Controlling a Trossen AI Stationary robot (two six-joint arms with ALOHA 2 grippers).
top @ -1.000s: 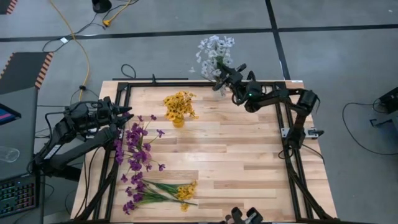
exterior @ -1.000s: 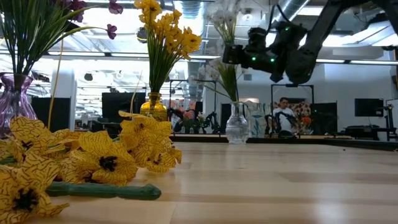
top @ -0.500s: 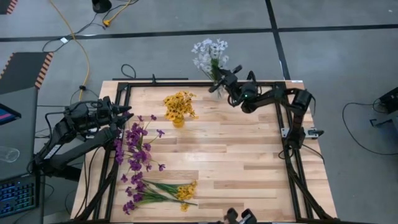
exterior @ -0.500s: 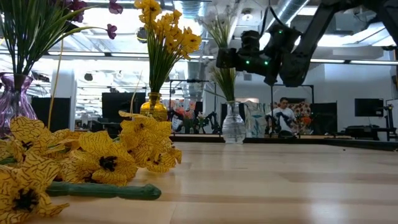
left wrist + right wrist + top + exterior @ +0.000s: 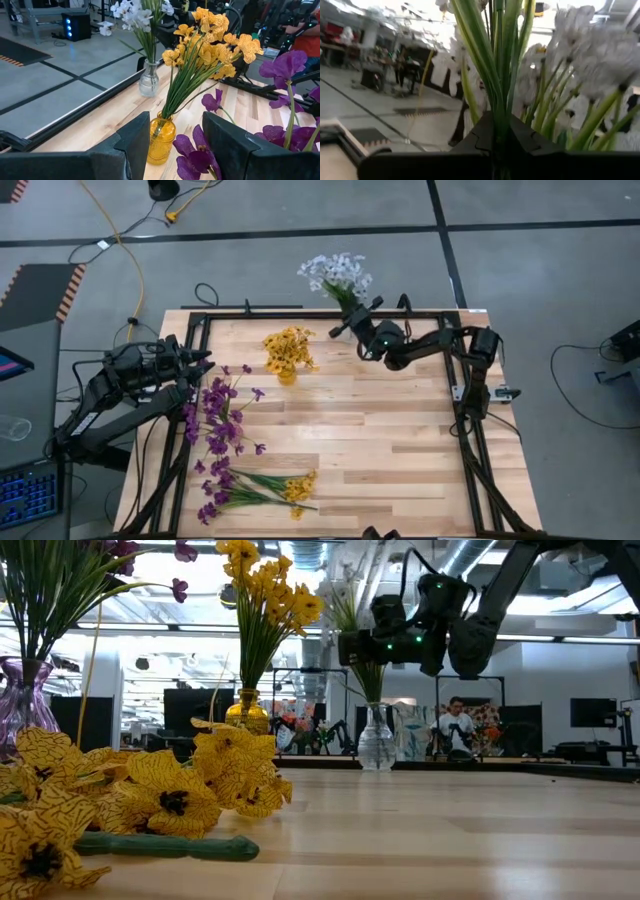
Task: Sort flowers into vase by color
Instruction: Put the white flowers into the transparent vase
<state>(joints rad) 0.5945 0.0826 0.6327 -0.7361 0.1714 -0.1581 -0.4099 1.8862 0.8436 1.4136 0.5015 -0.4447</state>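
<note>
Shifted left along the far table edge since a second ago: right gripper, pinched on the green stems of the white flowers, apparently standing in the clear vase. Parked at the left edge: left gripper, fingers spread and empty, beside purple flowers and yellow flowers.

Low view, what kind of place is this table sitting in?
Probably a robotics lab or workshop: a person sits among benches behind the table, dark screens stand beyond, and ducts cross the bare ceiling.
</note>
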